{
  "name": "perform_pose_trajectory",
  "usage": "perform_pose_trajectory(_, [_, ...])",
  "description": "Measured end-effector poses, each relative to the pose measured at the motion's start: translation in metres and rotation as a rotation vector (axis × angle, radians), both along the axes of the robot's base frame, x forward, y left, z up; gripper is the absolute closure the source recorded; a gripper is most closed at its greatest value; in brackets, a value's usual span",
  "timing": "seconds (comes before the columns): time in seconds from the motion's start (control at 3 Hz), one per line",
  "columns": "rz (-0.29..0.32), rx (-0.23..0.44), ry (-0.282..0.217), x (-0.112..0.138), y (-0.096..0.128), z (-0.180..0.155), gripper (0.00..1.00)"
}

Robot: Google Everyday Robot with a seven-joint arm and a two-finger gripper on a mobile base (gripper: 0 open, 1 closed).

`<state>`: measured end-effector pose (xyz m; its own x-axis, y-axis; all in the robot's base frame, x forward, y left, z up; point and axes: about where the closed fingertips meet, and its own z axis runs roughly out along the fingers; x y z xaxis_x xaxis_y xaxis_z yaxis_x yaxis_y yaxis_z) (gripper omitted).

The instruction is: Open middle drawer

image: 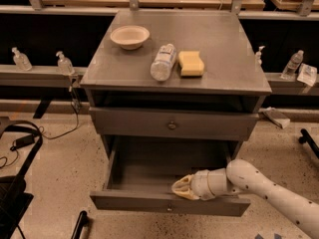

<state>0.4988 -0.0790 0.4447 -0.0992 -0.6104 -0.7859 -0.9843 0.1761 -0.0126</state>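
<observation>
The middle drawer (149, 202) is a wide grey metal drawer with a small round knob (169, 209) on its flat front. It stands pulled well out of the grey cabinet (219, 39), and its inside looks empty. My gripper (183, 188), with cream-coloured tips on a white arm coming from the lower right, sits just inside the drawer, against the top edge of its front, a little right of the knob. The shorter drawer above (172, 125) is closed.
On the cabinet top are a white bowl (129, 36), a plastic bottle lying on its side (163, 62) and a yellow sponge (191, 63). Small bottles (64, 62) stand on the side ledges. A black cable and chair (20, 143) are at left on the floor.
</observation>
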Motion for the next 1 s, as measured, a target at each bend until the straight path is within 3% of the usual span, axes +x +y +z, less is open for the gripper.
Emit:
perform_pose_trajectory(0.67, [-0.088, 0.079, -0.073, 0.001, -0.015, 0.034, 1.0])
perform_pose_trajectory(1.0, [-0.179, 0.122, -0.13, 0.014, -0.039, 0.06, 1.0])
